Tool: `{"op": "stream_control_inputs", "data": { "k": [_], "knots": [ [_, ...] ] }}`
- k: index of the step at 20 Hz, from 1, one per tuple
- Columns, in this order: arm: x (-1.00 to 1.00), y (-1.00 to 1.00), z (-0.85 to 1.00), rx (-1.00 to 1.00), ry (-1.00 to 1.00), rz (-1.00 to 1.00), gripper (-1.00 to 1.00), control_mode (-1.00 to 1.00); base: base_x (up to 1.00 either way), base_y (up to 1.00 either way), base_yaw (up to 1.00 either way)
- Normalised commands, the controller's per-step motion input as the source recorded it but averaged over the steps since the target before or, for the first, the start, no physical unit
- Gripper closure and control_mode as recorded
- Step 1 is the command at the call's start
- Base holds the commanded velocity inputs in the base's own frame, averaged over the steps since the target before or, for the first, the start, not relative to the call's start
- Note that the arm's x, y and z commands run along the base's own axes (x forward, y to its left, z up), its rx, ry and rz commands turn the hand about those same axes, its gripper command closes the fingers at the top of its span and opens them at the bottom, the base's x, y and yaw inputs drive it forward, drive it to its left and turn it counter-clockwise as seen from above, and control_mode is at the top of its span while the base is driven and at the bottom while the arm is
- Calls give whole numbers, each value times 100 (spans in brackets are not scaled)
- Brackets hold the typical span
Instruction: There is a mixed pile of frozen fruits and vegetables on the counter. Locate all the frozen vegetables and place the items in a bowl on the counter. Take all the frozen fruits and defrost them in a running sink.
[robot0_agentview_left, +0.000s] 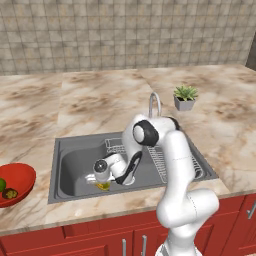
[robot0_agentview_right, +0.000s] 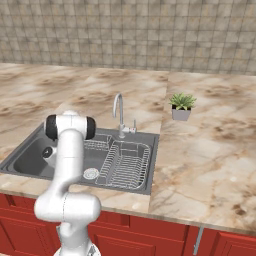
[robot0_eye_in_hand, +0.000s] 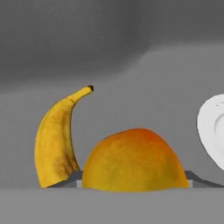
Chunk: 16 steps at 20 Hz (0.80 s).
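Mango (robot0_eye_in_hand: 135, 159) sits right at fingertips, low in sink (robot0_agentview_left: 75, 175); banana (robot0_eye_in_hand: 54, 140) just beside it on basin floor. Gripper (robot0_agentview_left: 100, 181) down inside basin, jaws part-way apart around mango; whether gripping or freed, cannot tell. Judgement: open fully, lift straight up clear of banana. Bowl (robot0_agentview_left: 22, 175) with green items well off to side.

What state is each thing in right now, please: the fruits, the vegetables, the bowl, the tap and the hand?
Banana: lying in the sink.
Oval fruit: in the sink, between the hand's fingers, beside the banana.
Vegetables: both in the red bowl.
Red bowl: upright on the counter.
Tap: no water visible.
Hand: lowered into the sink; grip on the fruit unclear.
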Motion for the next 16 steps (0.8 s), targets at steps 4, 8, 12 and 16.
{"op": "stream_control_inputs", "data": {
  "k": [4,8,12,16],
  "knots": [
    [6,0,1,0,-6,0,-100,-100,0,0,0],
    [0,0,39,0,-9,0,-100,-100,0,0,0],
    [0,0,62,0,-11,0,-100,-100,0,0,0],
    [0,-2,65,4,-9,0,-100,-100,0,0,0]
  ]
}}
